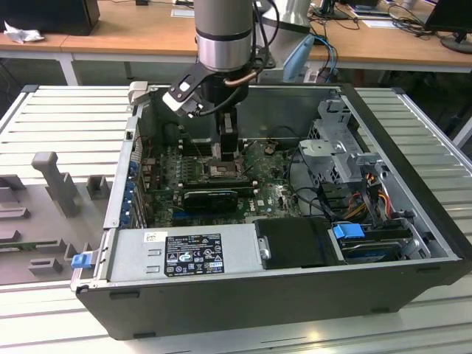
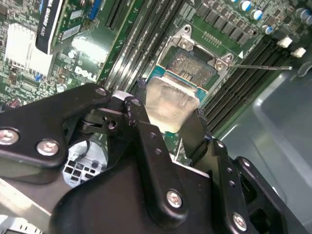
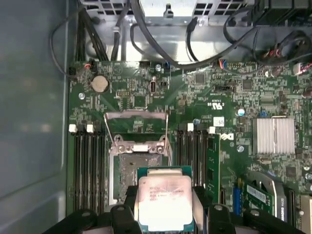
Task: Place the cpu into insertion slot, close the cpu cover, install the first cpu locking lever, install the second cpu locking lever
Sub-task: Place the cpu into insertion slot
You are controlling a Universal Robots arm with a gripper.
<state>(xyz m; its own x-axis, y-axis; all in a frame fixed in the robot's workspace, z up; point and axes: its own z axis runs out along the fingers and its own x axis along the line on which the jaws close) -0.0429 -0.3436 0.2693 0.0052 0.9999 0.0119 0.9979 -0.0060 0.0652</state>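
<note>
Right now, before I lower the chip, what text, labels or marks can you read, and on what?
Nothing reads clearly enough to quote.
The power supply label: white print on black, too small.
The white sticker beside it: too small.
The cpu, held in the gripper: faint print on its metal face, unreadable.
The green circuit board: white markings, too small.
The expansion card: white lettering on its edge, unreadable.
</note>
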